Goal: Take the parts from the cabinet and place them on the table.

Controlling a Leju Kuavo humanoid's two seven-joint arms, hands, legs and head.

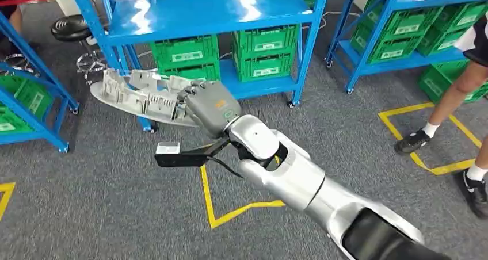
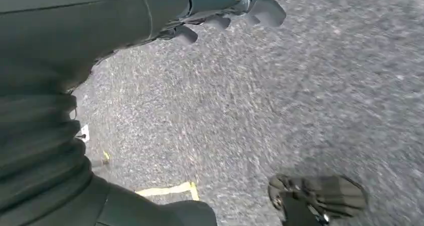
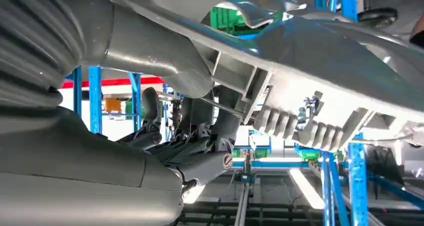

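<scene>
A long grey plastic part (image 1: 141, 93) with ribs and clips on its inner face is held level above the carpet in front of the blue cabinet (image 1: 207, 15). My right hand (image 1: 210, 106) grips it at its near end, the silver arm reaching in from the lower right. In the right wrist view the part (image 3: 330, 61) lies across the thick grey thumb (image 3: 150, 48), with the dark fingers (image 3: 200, 116) wrapped under it. My left hand (image 2: 225, 8) hangs over the grey carpet, fingers loosely apart and holding nothing.
Green crates (image 1: 265, 50) fill the cabinet's lower shelf. A second blue rack (image 1: 403, 35) with crates stands at the right, another (image 1: 29, 99) at the left. A person's legs (image 1: 454, 104) are at the right edge. Yellow tape (image 1: 230, 211) marks the floor. A stool (image 1: 75, 30) stands at the back left.
</scene>
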